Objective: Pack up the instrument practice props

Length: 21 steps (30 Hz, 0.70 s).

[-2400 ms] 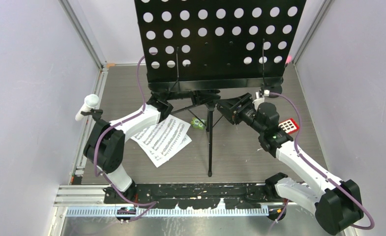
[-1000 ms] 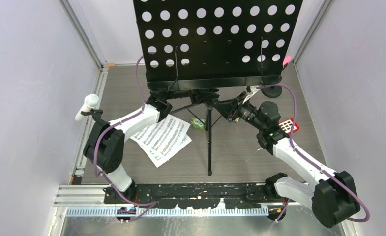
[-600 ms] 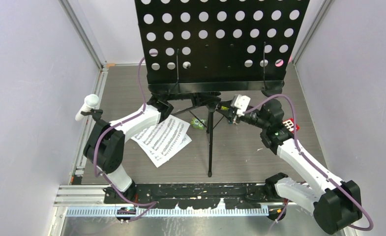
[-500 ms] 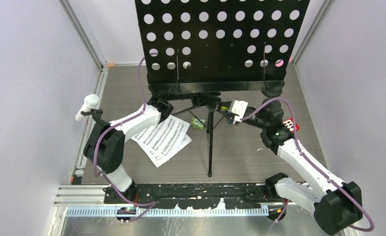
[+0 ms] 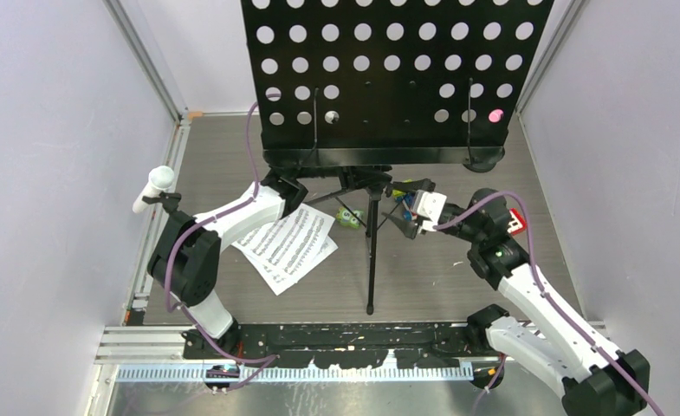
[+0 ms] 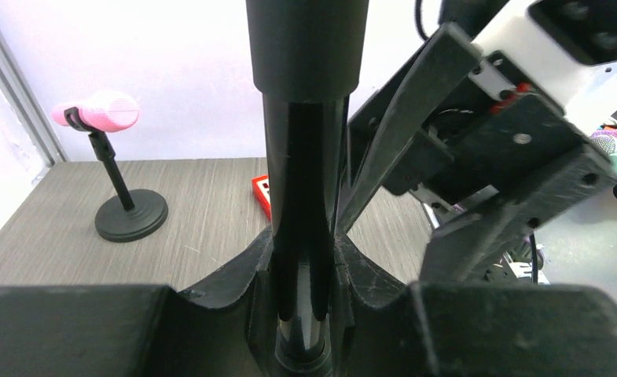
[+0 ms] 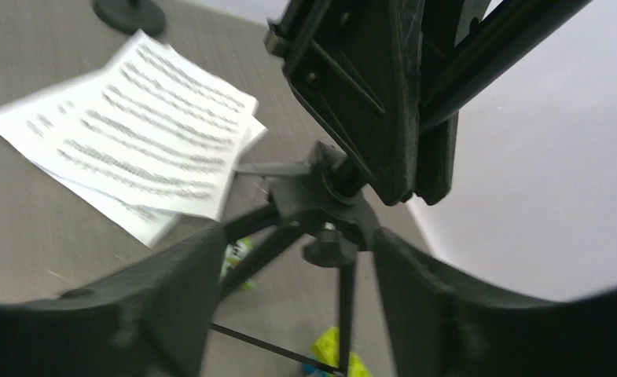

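Black music stand upright, axis vertical; L gripper clamps it, R gripper prob. apart.

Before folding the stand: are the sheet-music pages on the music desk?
No, the sheet-music pages lie flat on the table beside the tripod legs.

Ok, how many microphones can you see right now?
2. The white microphone is by the left wall. The pink microphone stands on its round mount at the back right, behind the music stand. That stand may hide others.
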### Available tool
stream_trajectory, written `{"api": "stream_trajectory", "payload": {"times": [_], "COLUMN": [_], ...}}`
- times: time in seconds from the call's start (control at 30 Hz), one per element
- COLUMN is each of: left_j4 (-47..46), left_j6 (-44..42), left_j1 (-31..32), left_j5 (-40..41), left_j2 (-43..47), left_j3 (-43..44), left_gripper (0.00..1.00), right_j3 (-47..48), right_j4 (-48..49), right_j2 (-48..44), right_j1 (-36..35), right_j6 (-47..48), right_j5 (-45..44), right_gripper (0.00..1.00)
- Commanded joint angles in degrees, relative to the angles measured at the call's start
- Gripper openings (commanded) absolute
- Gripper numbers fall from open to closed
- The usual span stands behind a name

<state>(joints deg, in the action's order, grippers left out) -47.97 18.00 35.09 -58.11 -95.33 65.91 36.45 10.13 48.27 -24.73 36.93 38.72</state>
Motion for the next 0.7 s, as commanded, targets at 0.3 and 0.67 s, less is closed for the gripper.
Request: {"api": "stream_trajectory", "payload": {"times": [0.3, 0.67], "left_j4": [6.48, 6.39], "left_j6": [1.83, 1.95], "left_j1": [0.18, 0.17], "left_j5": [-2.10, -1.92], "left_j2": [-0.81, -1.17], "left_j3": [-0.96, -0.93], "left_gripper": [0.00, 0.00], "right_j3": [-7.62, -14.93], "right_j4": [8.92, 11.20], "right_j2": [-12.25, -13.69], "right_j1": [-0.80, -1.92], "right_j6": [-42.54, -76.28], "right_j5": [-11.13, -21.33], "right_gripper": [1.00, 1.00]}}
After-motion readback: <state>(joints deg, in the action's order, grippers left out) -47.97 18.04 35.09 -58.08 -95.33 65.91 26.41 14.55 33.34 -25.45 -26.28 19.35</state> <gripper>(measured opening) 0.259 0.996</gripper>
